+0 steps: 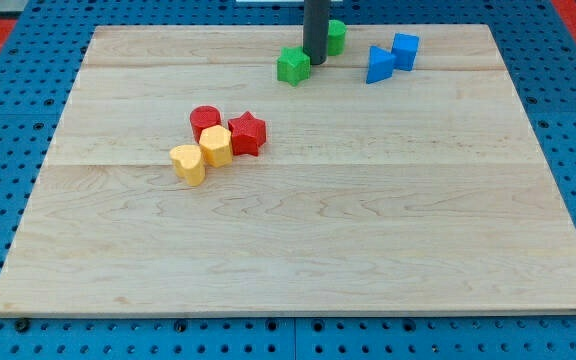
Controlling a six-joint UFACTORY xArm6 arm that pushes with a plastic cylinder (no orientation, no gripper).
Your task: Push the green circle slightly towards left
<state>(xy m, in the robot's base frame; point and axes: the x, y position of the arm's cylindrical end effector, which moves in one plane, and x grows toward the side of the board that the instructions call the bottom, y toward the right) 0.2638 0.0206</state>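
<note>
The green circle (336, 37) stands near the view's top, partly hidden behind the dark rod. My tip (315, 61) rests on the board just left of and below the green circle, touching or nearly touching it. A green star-like block (293, 66) sits directly left of my tip, close to it.
A blue triangle-like block (379, 64) and a blue cube (405, 50) lie right of the green circle. A red circle (205, 121), a red star (247, 133), a yellow hexagon (216, 146) and a yellow heart (188, 164) cluster at the board's (298, 250) left centre.
</note>
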